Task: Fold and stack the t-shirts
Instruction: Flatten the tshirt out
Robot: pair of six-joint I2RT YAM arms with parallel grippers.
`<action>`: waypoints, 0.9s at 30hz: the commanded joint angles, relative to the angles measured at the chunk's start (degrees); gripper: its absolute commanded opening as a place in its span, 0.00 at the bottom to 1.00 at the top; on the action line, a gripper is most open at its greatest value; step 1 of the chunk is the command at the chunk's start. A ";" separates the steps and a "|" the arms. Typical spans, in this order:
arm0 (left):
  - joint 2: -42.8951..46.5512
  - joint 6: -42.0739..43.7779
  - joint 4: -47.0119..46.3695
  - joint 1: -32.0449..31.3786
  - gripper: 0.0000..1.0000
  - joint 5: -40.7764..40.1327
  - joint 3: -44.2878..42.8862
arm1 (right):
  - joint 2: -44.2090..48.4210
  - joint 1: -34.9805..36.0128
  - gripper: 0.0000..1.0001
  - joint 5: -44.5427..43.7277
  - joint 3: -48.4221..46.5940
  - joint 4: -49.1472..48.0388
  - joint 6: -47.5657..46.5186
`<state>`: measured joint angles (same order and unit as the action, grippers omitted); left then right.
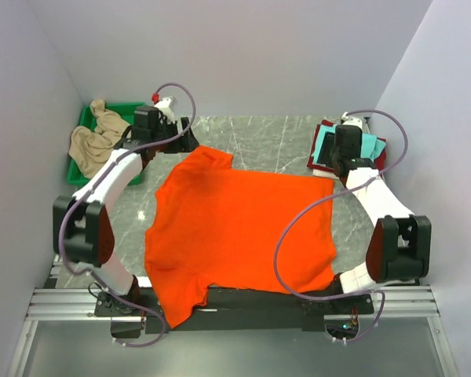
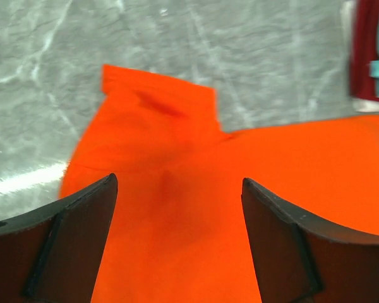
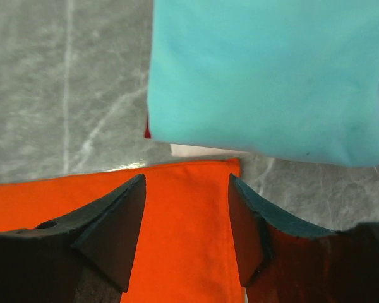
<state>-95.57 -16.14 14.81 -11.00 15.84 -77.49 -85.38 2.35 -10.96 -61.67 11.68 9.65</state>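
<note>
Orange t-shirt (image 1: 243, 228): plain soft cloth, spread flat at centre of tabletop (image 1: 275, 141) (grey, marble-veined), neck end to the left, hem to the right, near sleeve overhanging the near edge.

Far right: folded stack, teal t-shirt (image 3: 271, 76) on top, dark red t-shirt (image 2: 365, 50) under it, a white edge (image 3: 202, 150) showing below.

Far left: beige t-shirt (image 1: 94, 141) crumpled in green tray (image 1: 124, 108).

Left tool (image 2: 179, 183): jaws wide, nothing held, above far sleeve.

Right tool (image 3: 186, 180): jaws apart, nothing held, above far hem corner, beside the stack.
</note>
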 commanded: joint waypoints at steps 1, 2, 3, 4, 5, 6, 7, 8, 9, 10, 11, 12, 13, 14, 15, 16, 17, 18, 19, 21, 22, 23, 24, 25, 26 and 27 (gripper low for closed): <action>4.42 -4.24 1.35 -0.51 0.85 0.34 3.74 | 5.84 0.99 0.62 1.29 -3.28 2.02 3.00; 4.60 -5.47 3.10 -0.51 0.86 -0.27 4.80 | 6.89 1.25 0.62 2.77 -2.76 3.07 3.62; 4.60 -7.31 3.64 -0.42 0.86 -0.97 7.16 | 7.25 1.69 0.62 3.31 -2.23 4.91 5.19; 4.60 -7.85 4.08 -0.42 0.86 -0.72 8.23 | 7.60 2.48 0.62 4.10 -1.71 5.71 5.90; 4.60 -8.11 4.26 -0.42 0.86 -0.54 10.50 | 8.04 3.01 0.62 6.46 -0.39 6.42 6.60; 4.34 -8.90 4.09 -0.51 0.86 -0.72 11.57 | 8.30 3.45 0.62 7.26 0.40 7.47 8.26; 3.73 -9.08 4.00 -0.42 0.87 -0.72 12.45 | 8.48 4.32 0.62 8.40 1.28 7.83 9.32; 3.29 -9.26 4.17 -0.42 0.87 -0.72 13.59 | 8.65 4.68 0.62 9.28 3.12 8.09 10.29; 2.76 -9.61 4.70 -0.42 0.87 -0.81 13.95 | 8.74 4.94 0.62 10.68 4.00 8.09 12.48; 1.97 -9.78 4.62 -0.42 0.87 -0.81 14.38 | 8.92 5.47 0.62 12.44 5.06 7.92 13.46; 1.44 -9.96 4.44 -0.42 0.87 -0.63 15.35 | 8.92 6.08 0.62 13.24 7.07 7.57 14.51; 1.00 -10.31 4.18 -0.51 0.87 -0.63 15.88 | 8.92 6.70 0.62 14.99 7.96 6.70 16.26; -0.13 -10.66 3.83 -0.42 0.87 -0.63 16.23 | 8.75 7.14 0.62 15.79 8.84 6.25 17.06; -0.75 -10.75 3.65 -0.42 0.87 -0.63 16.58 | 8.05 8.10 0.62 16.49 10.33 5.38 18.37; -1.54 -10.75 3.56 -0.42 0.87 -0.63 16.67 | 7.61 8.63 0.62 17.28 10.86 5.11 19.00; -2.94 -10.67 3.56 -0.42 0.88 -0.63 16.67 | 7.17 9.07 0.62 17.46 11.48 4.93 19.52; -3.74 -10.58 3.74 -0.42 0.88 -1.50 16.41 | 5.94 9.77 0.62 17.55 12.44 4.75 20.05; -4.53 -10.32 3.91 -0.42 0.88 -2.12 16.32 | 5.24 10.48 0.61 17.55 12.80 4.49 20.84; -5.93 -10.23 3.83 -0.33 0.88 -2.65 16.32 | 4.53 10.92 0.61 17.73 13.06 4.40 21.20; -7.26 -10.14 3.13 -0.33 0.88 -3.70 16.15 | 2.25 11.27 0.61 18.25 13.86 3.88 22.16; -8.48 -10.05 2.69 -0.33 0.88 -3.88 16.15 | 1.46 11.19 0.61 18.95 14.20 3.61 22.34; -9.28 -10.05 2.42 -0.33 0.88 -3.88 15.80 | -0.03 11.27 0.61 19.05 14.56 3.18 22.43; -10.24 -10.14 2.51 -0.42 0.88 -3.88 15.36 | -0.74 11.27 0.61 18.96 14.56 2.56 22.60; -11.90 -10.22 2.59 -0.33 0.87 -3.80 14.92 | -1.53 11.19 0.61 18.96 14.39 2.64 22.69; -12.53 -10.57 2.59 -0.33 0.87 -3.71 14.13 | -3.02 11.27 0.61 18.70 13.95 2.99 22.78; -13.15 -10.66 2.42 -0.33 0.87 -3.88 13.78 | -3.73 11.19 0.61 18.52 13.60 3.08 22.78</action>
<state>-103.77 -26.72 17.78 -11.33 13.89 -63.61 -87.26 13.52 7.18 -47.66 16.51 30.92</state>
